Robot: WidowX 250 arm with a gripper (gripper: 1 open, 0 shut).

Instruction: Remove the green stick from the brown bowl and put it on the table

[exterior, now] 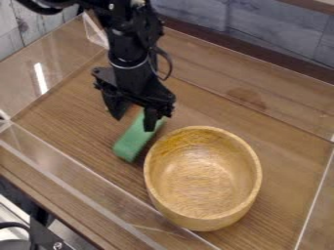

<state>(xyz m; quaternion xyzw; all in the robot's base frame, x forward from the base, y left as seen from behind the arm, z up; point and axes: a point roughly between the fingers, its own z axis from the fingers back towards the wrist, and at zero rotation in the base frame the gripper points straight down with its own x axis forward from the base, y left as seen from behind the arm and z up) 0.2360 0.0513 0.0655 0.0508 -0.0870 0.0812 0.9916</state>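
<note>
The green stick (129,142) lies on the table (241,103) just left of the brown bowl (202,176), its far end close under my gripper (135,114). The gripper hangs directly above that end, open, with its black fingers (152,121) spread to either side of the stick and not pinching it. Nothing is inside the bowl. The stick's near end points toward the front-left acrylic wall.
Low clear acrylic walls (65,161) run along the front and left edges of the table and another (317,200) stands at the right. The black arm (124,39) reaches in from the upper left. A grey wall lies behind the table.
</note>
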